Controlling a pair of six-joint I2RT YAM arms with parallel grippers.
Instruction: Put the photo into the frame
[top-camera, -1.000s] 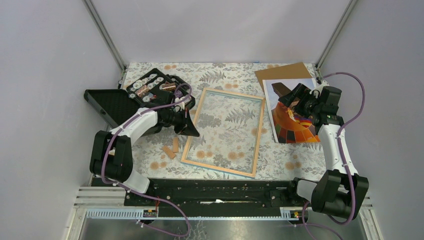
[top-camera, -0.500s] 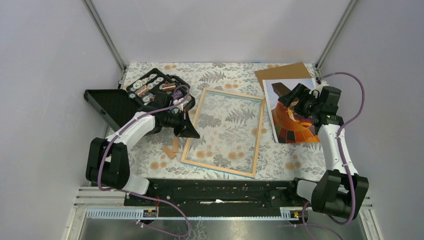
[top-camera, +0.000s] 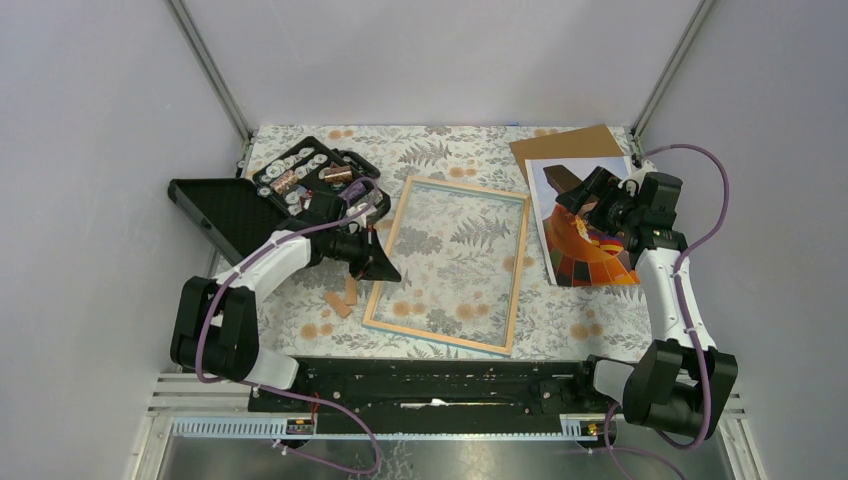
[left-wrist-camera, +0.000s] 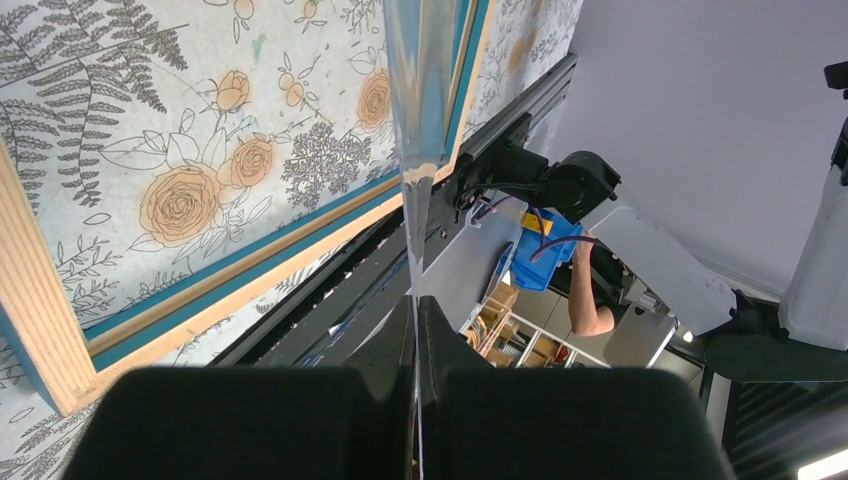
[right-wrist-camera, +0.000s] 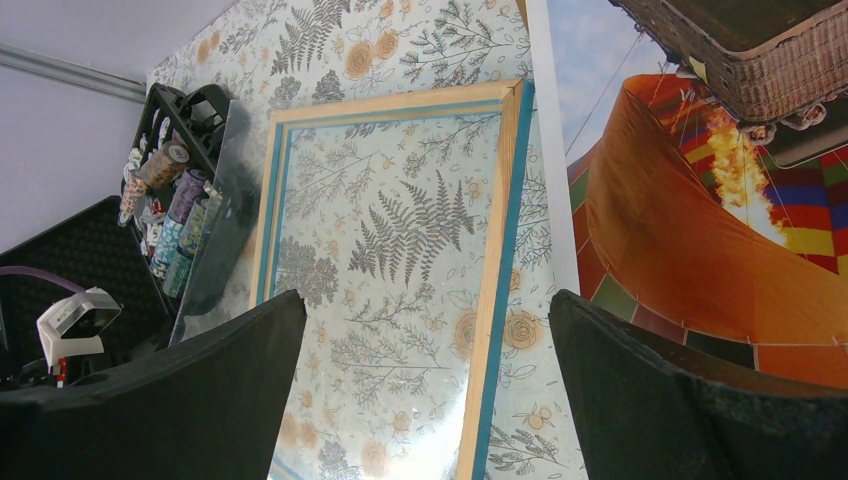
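I have the left gripper (left-wrist-camera: 415, 318) clamped on a clear pane (left-wrist-camera: 425, 80), tilted up over the frame (top-camera: 465, 188). The right gripper (top-camera: 588, 203) gapes wide above the photo (top-camera: 585, 265), which lies outside the frame. Insertion is not yet done.

From above, my right gripper (top-camera: 585, 195) covers part of the photo (top-camera: 590, 265), right of the frame (top-camera: 513, 275). The brown board (top-camera: 565, 142) off the frame's far-right corner is partly under the photo. Parts in the black case (top-camera: 300, 175) left of the frame: too small to ID. Rt wrist cam cuts photo and frame at its edges.
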